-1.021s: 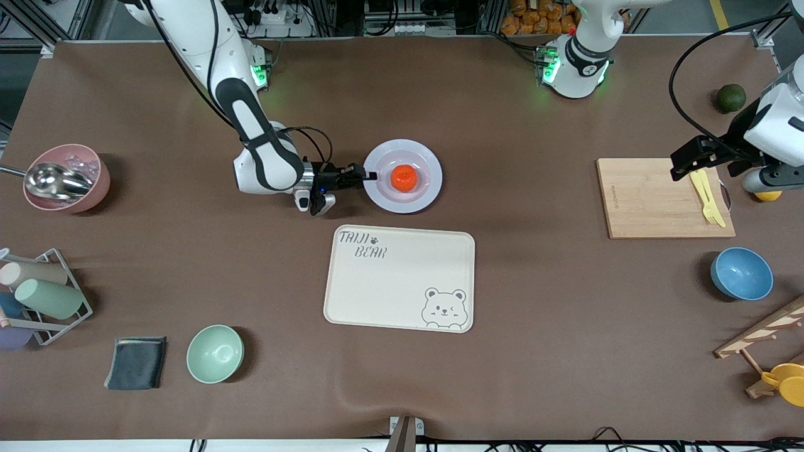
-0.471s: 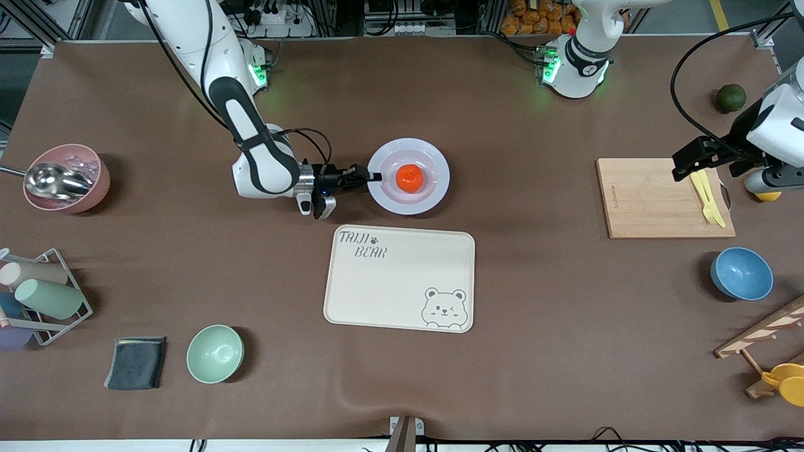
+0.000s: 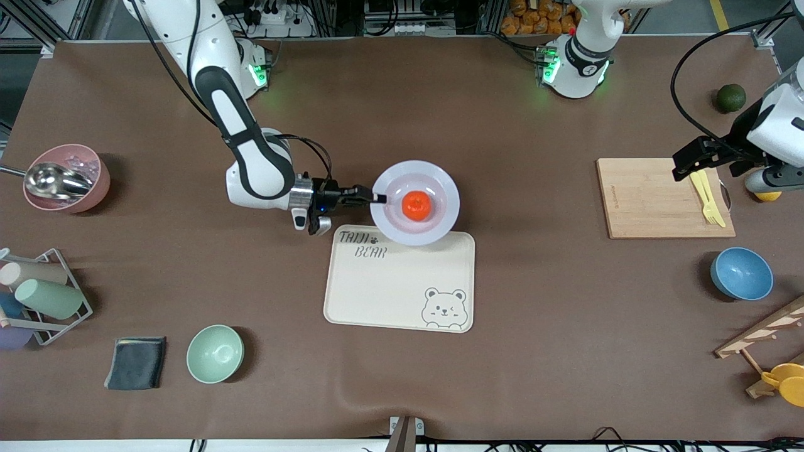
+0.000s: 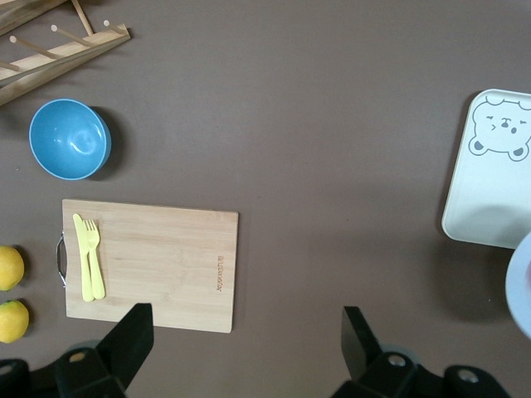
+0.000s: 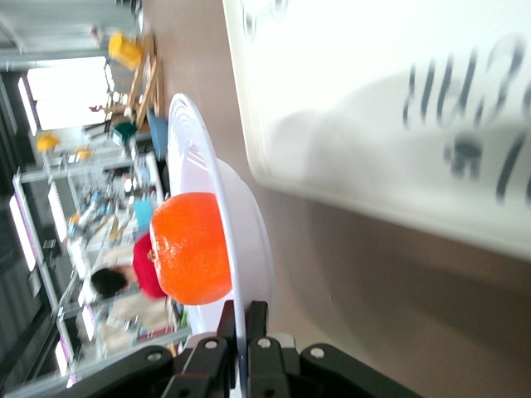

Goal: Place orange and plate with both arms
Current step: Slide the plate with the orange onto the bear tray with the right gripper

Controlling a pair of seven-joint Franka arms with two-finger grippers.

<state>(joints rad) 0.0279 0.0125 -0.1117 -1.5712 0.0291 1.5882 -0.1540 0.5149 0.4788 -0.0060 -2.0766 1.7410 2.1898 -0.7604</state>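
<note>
The pale lavender-white plate is lifted off the table, over the cream tray's edge that is farther from the front camera. The red-orange orange sits in its middle. My right gripper is shut on the plate's rim at the right arm's end. In the right wrist view the plate is edge-on with the orange on it, and my gripper pinches the rim. My left gripper is open and empty, up over the wooden board; in the left wrist view its fingers stand wide apart.
The cream bear tray lies mid-table. A wooden cutting board with a yellow fork lies toward the left arm's end, with a blue bowl, lemons and a dark green fruit. A mint bowl and pink bowl stand toward the right arm's end.
My right gripper has lifted the plate with the orange and carried it toward the front camera, over the tray's edge. The left arm has stayed still.
</note>
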